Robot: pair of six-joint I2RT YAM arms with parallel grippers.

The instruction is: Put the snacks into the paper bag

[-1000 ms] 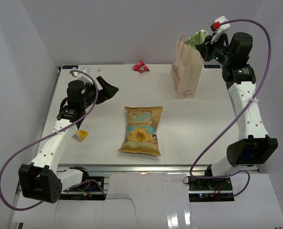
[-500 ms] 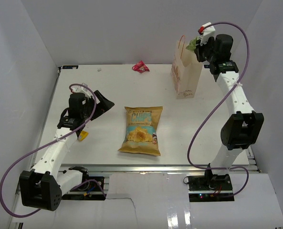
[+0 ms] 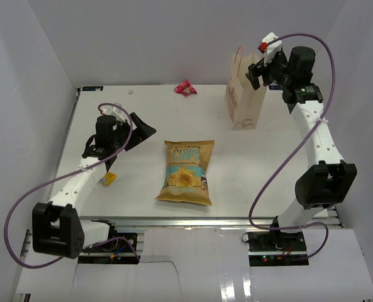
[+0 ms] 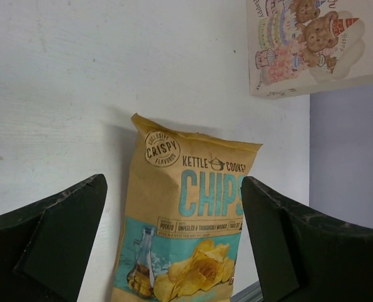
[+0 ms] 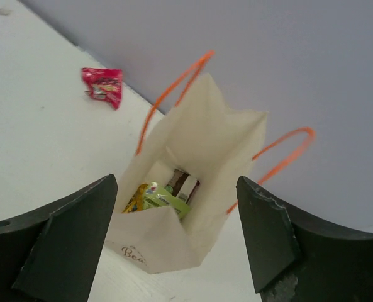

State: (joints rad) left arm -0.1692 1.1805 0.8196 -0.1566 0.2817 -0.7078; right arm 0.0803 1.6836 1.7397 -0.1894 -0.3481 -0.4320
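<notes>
The cream paper bag [image 3: 244,100] stands upright at the back right, with its orange-red handles [image 5: 173,94] up. My right gripper [image 3: 256,70] hovers open just above its mouth, nothing between the fingers [image 5: 177,182]. Inside the bag lie a green packet [image 5: 165,199], a yellow packet [image 5: 134,201] and a dark brown one [image 5: 180,182]. The yellow-and-blue chips bag [image 3: 186,171] lies flat mid-table. My left gripper [image 3: 142,129] is open to its left, and the left wrist view looks along the chips bag [image 4: 186,214]. A pink-red packet [image 3: 185,88] lies at the back. A yellow-orange packet [image 3: 109,178] lies under the left arm.
White walls close in the table on the left, back and right. The paper bag stands close to the back wall. The table's metal front rail [image 3: 192,221] runs just below the chips bag.
My right gripper has opened over the paper bag, and the green packet it held now lies inside. The left arm has shifted slightly, still open, beside the chips bag.
</notes>
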